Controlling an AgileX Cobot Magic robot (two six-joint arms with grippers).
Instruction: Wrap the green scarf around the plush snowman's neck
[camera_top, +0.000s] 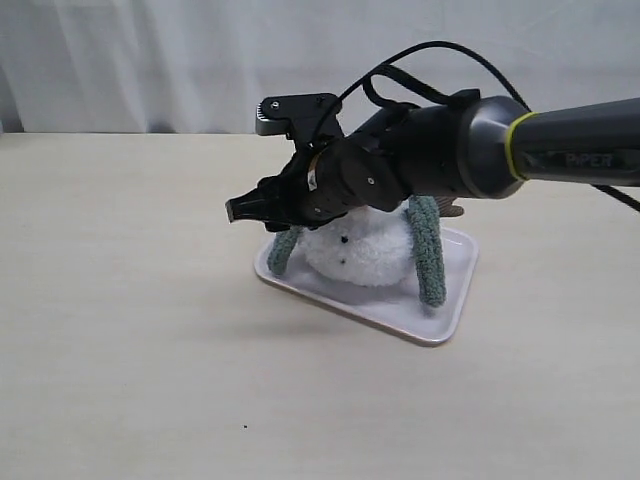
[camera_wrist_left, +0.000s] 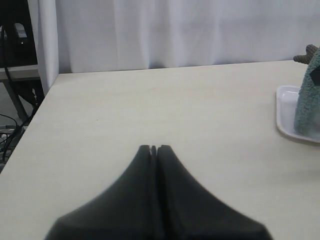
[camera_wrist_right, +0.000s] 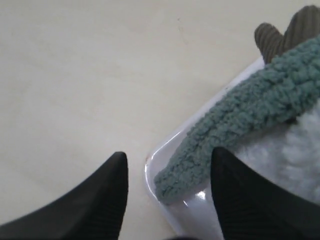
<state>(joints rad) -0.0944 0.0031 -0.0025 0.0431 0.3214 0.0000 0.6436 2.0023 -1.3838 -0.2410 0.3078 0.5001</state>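
Observation:
The plush snowman stands on a white tray; my right arm hides its head and neck. The green scarf hangs down both sides of its body, with one end at the tray's left rim. My right gripper reaches across above that end and is open. In the right wrist view the right gripper holds nothing, the scarf tip lies between its fingers, and white fluff and a brown twig arm show beside it. My left gripper is shut over bare table.
In the left wrist view the tray and the scarf sit far to one side. A white curtain backs the table. A table edge with cables and a stand beyond it shows in that view.

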